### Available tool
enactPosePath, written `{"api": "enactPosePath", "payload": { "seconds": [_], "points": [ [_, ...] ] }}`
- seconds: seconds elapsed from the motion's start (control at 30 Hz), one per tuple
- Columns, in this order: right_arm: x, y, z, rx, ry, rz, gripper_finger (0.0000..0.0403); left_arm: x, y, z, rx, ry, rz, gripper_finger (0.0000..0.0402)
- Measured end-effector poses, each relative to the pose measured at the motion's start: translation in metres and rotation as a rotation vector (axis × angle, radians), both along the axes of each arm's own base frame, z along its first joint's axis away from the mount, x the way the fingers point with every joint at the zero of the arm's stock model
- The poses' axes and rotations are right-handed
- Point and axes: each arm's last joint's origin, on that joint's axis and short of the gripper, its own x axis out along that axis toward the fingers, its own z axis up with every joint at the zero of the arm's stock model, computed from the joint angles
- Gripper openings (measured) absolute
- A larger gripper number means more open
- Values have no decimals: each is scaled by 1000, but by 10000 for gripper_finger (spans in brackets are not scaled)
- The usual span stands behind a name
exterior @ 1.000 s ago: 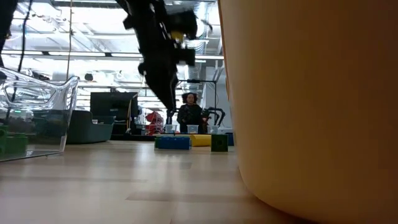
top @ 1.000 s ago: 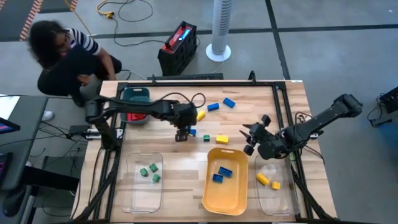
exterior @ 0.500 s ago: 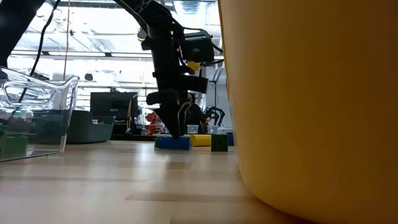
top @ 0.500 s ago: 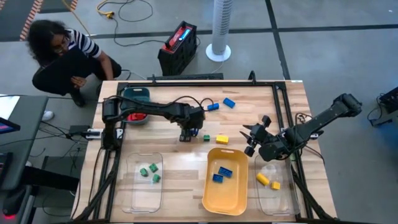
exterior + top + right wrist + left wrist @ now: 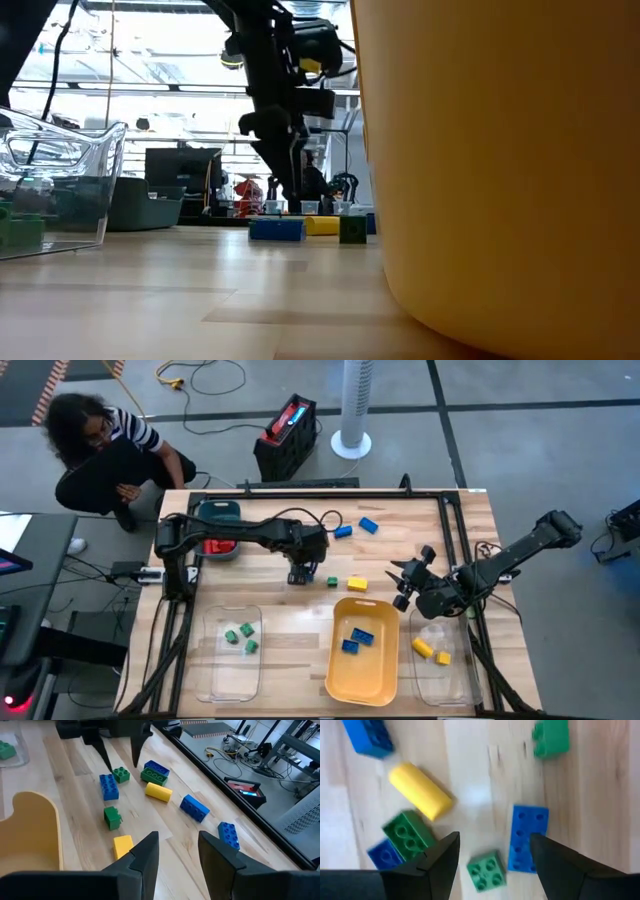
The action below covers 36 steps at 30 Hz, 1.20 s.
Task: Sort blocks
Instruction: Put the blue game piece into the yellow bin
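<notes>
Above the far-centre cluster of blocks point(image 5: 486, 871), the left hand point(image 5: 298, 576) has lowered slightly, fingers spread and empty; no block gripped yet. Right hand point(image 5: 408, 585) waits, open.

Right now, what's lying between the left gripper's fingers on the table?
In the left wrist view, a small green block lies on the table below the open left gripper, with a blue block beside it.
</notes>
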Motion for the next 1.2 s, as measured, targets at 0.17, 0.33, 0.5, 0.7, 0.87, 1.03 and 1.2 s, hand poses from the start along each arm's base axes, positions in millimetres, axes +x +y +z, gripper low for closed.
{"api": "enactPosePath", "payload": {
  "seconds": [0.17, 0.33, 0.5, 0.7, 0.87, 1.03, 1.2],
  "points": [
    [0, 0, 0, 0, 0, 1, 152, -1, -7, 2, -88, -8, 1, 235],
    [0, 0, 0, 0, 0, 1, 152, -5, -8, -10, -98, 5, 19, 238],
    [0, 0, 0, 0, 0, 1, 152, -9, -9, -25, -102, 6, 31, 242],
    [0, 0, 0, 1, 0, 1, 152, -12, -11, -40, -104, -15, 40, 242],
    [0, 0, 0, 2, -2, 2, 152, -13, -13, -42, -106, -14, 39, 242],
    [0, 0, 0, 1, -2, 2, 152, -8, -13, -43, -95, -76, 26, 242],
    [0, 0, 0, 2, -2, 3, 152, -13, -16, -53, -85, -63, 14, 242]
  ]
}}
